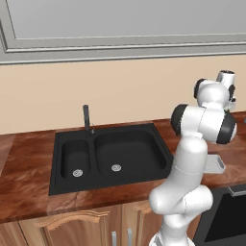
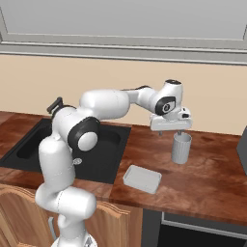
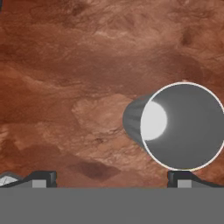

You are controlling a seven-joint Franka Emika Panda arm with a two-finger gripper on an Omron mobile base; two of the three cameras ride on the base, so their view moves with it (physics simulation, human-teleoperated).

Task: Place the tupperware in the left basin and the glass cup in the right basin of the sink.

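Observation:
The glass cup (image 2: 181, 148) stands upright on the wooden counter, right of the sink (image 2: 103, 166). My gripper (image 2: 170, 132) hovers open just above the cup's rim with nothing between its fingers. From the hand view I look straight down into the cup (image 3: 183, 126), which lies off to the right, over the right fingertip (image 3: 180, 176); the gripper (image 3: 111, 178) is centred over bare wood. The tupperware (image 2: 142, 178) lies flat near the counter's front edge, partly behind my arm in the left base view (image 1: 217, 163). The left basin (image 1: 77, 158) and right basin (image 1: 129, 150) hold nothing.
A slim dark faucet (image 1: 87, 117) rises behind the divider between the basins. A grey appliance (image 2: 242, 153) stands at the counter's right end. A dark oven front (image 1: 226, 218) sits below the counter on the right. The beige wall runs close behind.

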